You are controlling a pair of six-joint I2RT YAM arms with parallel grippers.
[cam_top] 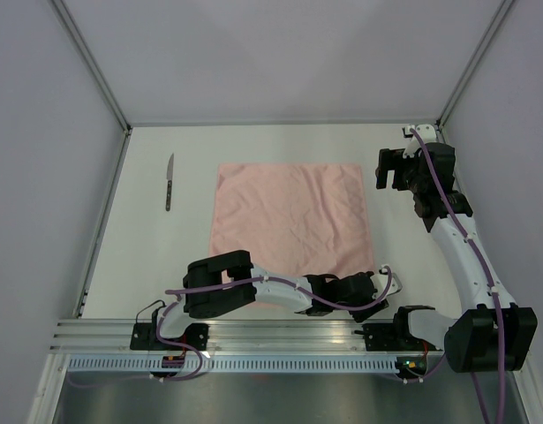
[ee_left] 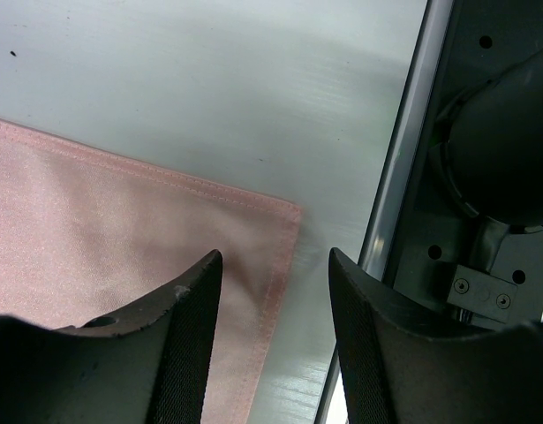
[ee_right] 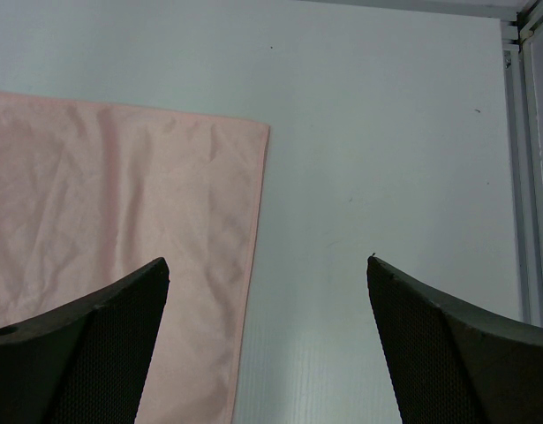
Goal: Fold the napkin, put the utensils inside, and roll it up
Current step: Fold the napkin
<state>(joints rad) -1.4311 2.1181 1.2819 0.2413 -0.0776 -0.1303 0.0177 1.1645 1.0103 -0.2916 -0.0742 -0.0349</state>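
Left claw [ee_left: 274, 254] at near right corner of napkin [ee_left: 94, 230].
Jaws part-spread, astride the hem; right claw [ee_right: 267, 260] spread wide beside far right corner.

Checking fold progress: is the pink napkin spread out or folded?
Spread out. The napkin lies as one flat square sheet on the table; no edge is doubled over.

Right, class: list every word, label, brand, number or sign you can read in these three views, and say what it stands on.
None: no readable text in any view.
The salmon-pink cloth napkin is plain, with no tag or print showing.
The small dark-handled metal knife is too small to tell whether it bears a stamp.
The white table shows no lettering.
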